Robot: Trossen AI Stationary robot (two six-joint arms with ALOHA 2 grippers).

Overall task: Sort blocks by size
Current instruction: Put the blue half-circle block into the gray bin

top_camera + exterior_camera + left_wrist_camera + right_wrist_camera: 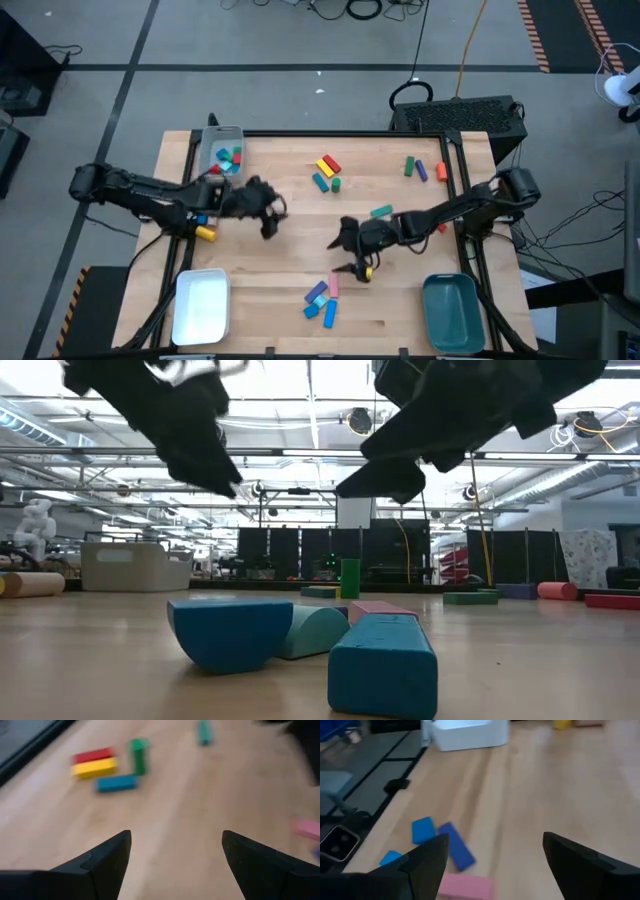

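Bare wooden table (280,290) carries scattered blocks, and with both the left gripper (270,212) and right gripper (352,252) spread wide and empty, the right should drop squarely over the pink block (466,886) among the near-edge cluster before closing.

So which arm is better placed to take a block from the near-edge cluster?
Probably the right: its open gripper hovers well above the table, just beyond the pink block. The left gripper, also open, sits farther off, near mid-table.
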